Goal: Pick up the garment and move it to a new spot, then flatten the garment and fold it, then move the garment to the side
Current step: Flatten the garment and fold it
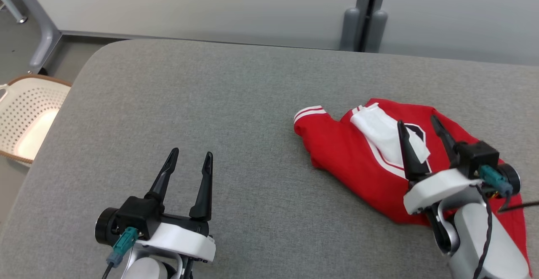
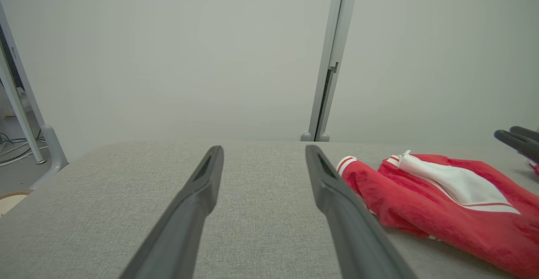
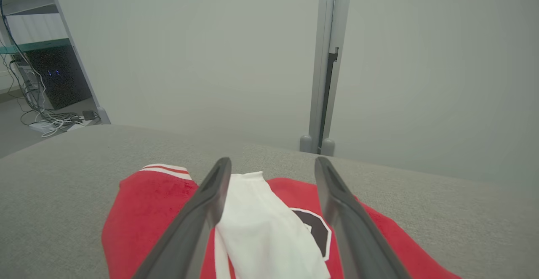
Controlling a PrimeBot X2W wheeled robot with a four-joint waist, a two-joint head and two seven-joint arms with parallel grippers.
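The crumpled red-and-white cloth garment [image 1: 358, 157] is laid on the grey fabric-covered table [image 1: 210, 102], directly beneath the spread, unladen jaws of the right gripper [image 1: 417, 121]. The left gripper [image 1: 191, 152] is likewise spread, well apart from the garment. Left of its jaws, a white perforated plastic basket [image 1: 25, 115] is partly seen, contents indiscernible.

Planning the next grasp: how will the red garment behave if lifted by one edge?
Likely floppy: the red garment lies crumpled in soft folds. Probably light; thin fabric. It may cling to the textured grey table when pushed.
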